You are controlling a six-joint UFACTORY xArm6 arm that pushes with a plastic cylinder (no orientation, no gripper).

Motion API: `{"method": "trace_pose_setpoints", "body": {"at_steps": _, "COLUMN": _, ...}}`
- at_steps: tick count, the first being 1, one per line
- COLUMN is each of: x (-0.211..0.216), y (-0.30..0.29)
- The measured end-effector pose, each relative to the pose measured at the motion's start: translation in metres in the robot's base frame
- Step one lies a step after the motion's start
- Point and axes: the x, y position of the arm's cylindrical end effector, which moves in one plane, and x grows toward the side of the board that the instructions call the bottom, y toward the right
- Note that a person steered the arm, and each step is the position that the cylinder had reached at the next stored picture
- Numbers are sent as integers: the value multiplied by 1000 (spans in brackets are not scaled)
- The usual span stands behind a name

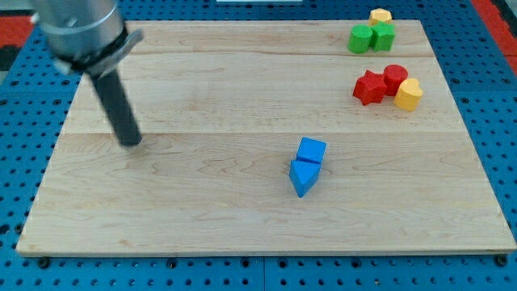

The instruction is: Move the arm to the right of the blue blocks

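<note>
Two blue blocks sit touching near the board's middle: a blue cube (311, 150) and, just below it, a blue triangular block (302, 177). My tip (131, 142) rests on the board far to the view's left of them, a little higher in the view. The dark rod rises from it to the grey arm body at the view's top left.
At the view's top right stand two green blocks (360, 39) (383, 35) with a yellow block (380, 15) above them. Below are a red star-like block (369, 87), a red round block (395, 78) and a yellow block (409, 94). The wooden board (242, 234) lies on a blue pegboard.
</note>
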Motion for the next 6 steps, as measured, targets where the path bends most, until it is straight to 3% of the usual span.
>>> {"method": "trace_pose_setpoints", "body": {"at_steps": 1, "x": 95, "y": 1}}
{"method": "trace_pose_setpoints", "body": {"at_steps": 2, "x": 126, "y": 12}}
{"method": "trace_pose_setpoints", "body": {"at_steps": 3, "x": 125, "y": 50}}
{"method": "trace_pose_setpoints", "body": {"at_steps": 6, "x": 106, "y": 282}}
